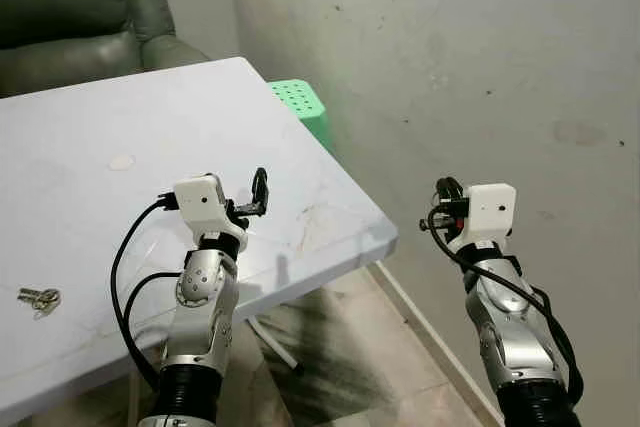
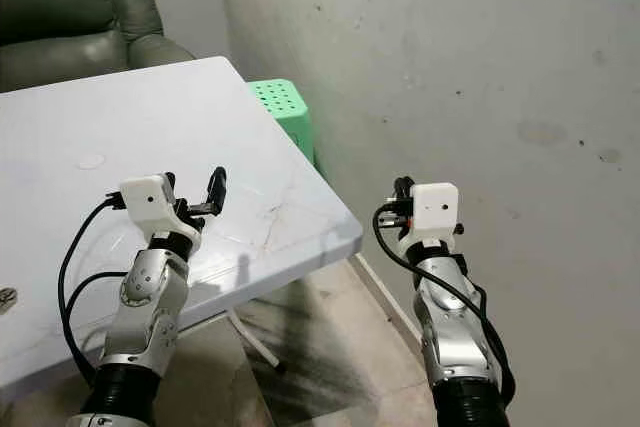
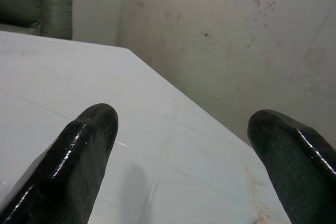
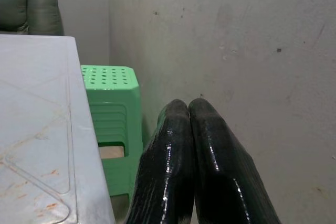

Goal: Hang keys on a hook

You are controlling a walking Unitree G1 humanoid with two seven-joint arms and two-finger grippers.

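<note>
Two silver arms reached up from the bottom of the head views. On the left, the left gripper (image 1: 258,193) was held just above the white table (image 1: 120,117), near its right edge. Its two black fingers (image 3: 79,156) were spread wide apart, with nothing between them. Only the tabletop and the wall showed in the gap.

On the right, the right gripper (image 2: 402,199) hung in the air past the table's edge, over the floor (image 1: 390,367). Its two black fingers (image 4: 178,156) were pressed tight together, and they held nothing. They pointed toward the grey wall (image 1: 480,67) and a green plastic stool (image 4: 110,108).

That stool stood beside the far right side of the table, close to the wall.

Small keys (image 1: 39,298) lay flat on the table, close to its near left edge. They were well apart from both grippers and nothing touched them.

Behind the table, in the far left corner, stood a dark green armchair (image 1: 80,7). A faint round mark (image 1: 121,162) showed on the tabletop.
</note>
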